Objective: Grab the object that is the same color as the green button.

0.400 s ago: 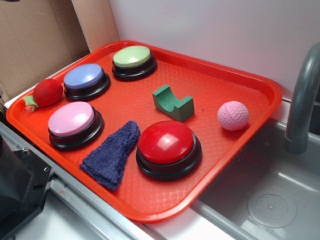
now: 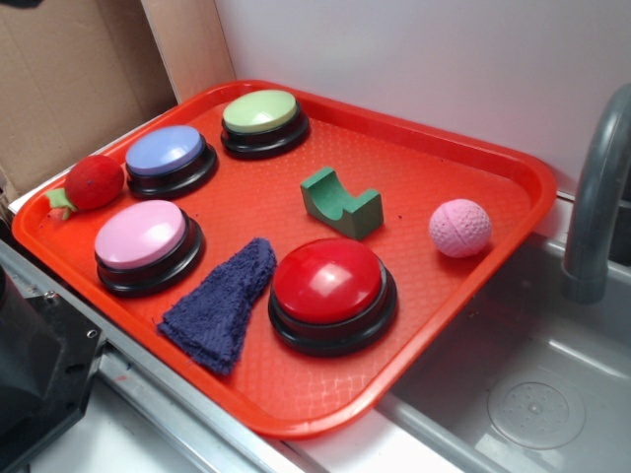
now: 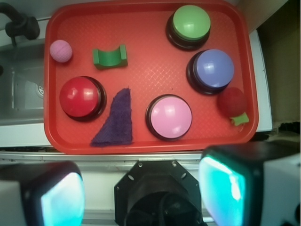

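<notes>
The dark green block [image 2: 341, 203] with a U-shaped notch lies near the middle of the red tray [image 2: 463, 296]; in the wrist view the green block [image 3: 110, 56] is at the upper left. The pale green button [image 2: 260, 112] sits at the tray's far corner and also shows in the wrist view [image 3: 190, 23]. My gripper [image 3: 141, 190] is open and empty, its teal pads [image 3: 61, 197] wide apart. It hovers high above the robot base, off the tray's near edge and far from the block. The gripper does not show in the exterior view.
On the tray are a lavender button [image 2: 166, 151], a pink button [image 2: 141, 235], a red button [image 2: 327, 281], a purple cloth [image 2: 222, 305], a pink ball [image 2: 459, 228] and a red strawberry toy [image 2: 92, 183]. A sink [image 2: 532, 394] with a grey faucet [image 2: 596, 197] lies to the right, and cardboard [image 2: 69, 79] stands behind.
</notes>
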`<state>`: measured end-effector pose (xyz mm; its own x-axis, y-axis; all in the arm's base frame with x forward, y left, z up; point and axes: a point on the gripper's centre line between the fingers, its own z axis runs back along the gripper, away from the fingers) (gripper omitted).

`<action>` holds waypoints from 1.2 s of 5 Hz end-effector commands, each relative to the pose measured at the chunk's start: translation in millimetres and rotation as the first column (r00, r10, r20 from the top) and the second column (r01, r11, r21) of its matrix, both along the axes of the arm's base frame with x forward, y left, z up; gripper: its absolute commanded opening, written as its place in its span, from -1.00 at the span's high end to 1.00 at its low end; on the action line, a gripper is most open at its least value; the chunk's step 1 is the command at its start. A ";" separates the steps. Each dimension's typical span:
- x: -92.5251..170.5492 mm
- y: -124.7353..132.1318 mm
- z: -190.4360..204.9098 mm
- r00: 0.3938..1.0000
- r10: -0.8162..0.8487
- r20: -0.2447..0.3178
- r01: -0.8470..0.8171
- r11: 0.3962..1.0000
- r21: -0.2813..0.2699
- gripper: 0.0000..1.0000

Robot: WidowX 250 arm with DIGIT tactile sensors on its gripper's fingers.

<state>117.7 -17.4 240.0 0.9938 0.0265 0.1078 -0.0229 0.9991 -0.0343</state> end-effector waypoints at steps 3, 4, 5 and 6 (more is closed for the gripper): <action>95.2 -25.4 -58.3 0.686 -0.723 0.085 0.711 0.691 0.133 -1.00; 111.0 -30.3 -83.2 0.541 -0.835 0.098 0.824 0.550 0.140 -1.00; 124.2 -27.0 -106.0 0.430 -0.894 0.128 0.890 0.443 0.106 -1.00; 138.0 -30.0 -131.6 0.336 -0.934 0.121 0.930 0.349 0.111 -1.00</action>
<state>257.7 -39.4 98.6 0.3658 -0.9057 0.2142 0.9233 0.3821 0.0390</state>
